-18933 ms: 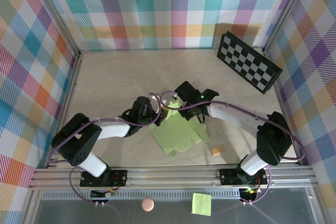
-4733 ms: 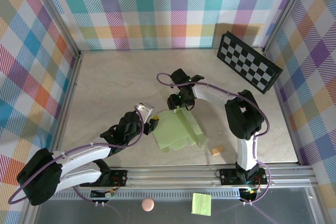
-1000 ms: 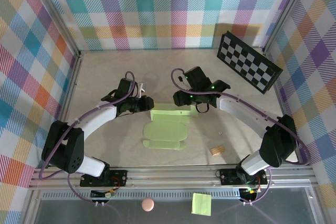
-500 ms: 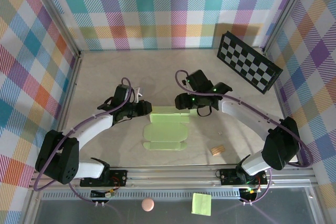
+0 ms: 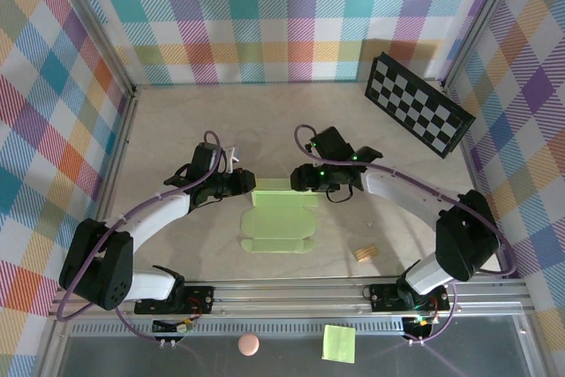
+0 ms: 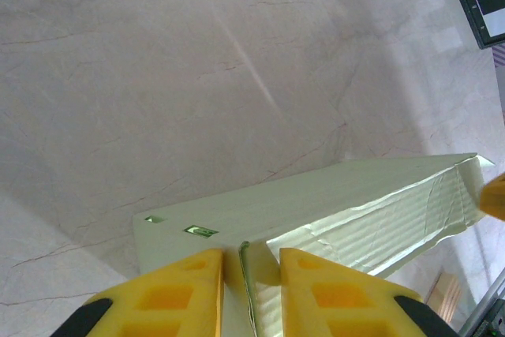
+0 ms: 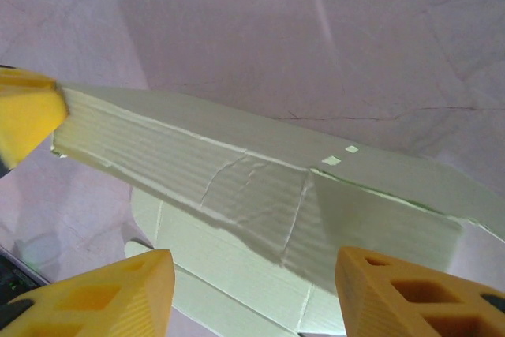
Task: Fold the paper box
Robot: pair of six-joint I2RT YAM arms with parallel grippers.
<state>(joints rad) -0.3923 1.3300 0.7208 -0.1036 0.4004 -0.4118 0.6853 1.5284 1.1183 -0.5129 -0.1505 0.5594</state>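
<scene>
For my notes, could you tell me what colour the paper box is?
Pale lime green paper box, best in the right wrist view.

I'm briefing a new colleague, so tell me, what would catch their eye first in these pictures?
The pale green paper box lies at the centre, its far flap raised. The left tool pinches that flap's left end; the right tool hovers open by its right end. A checkerboard panel sits at the far right.
</scene>
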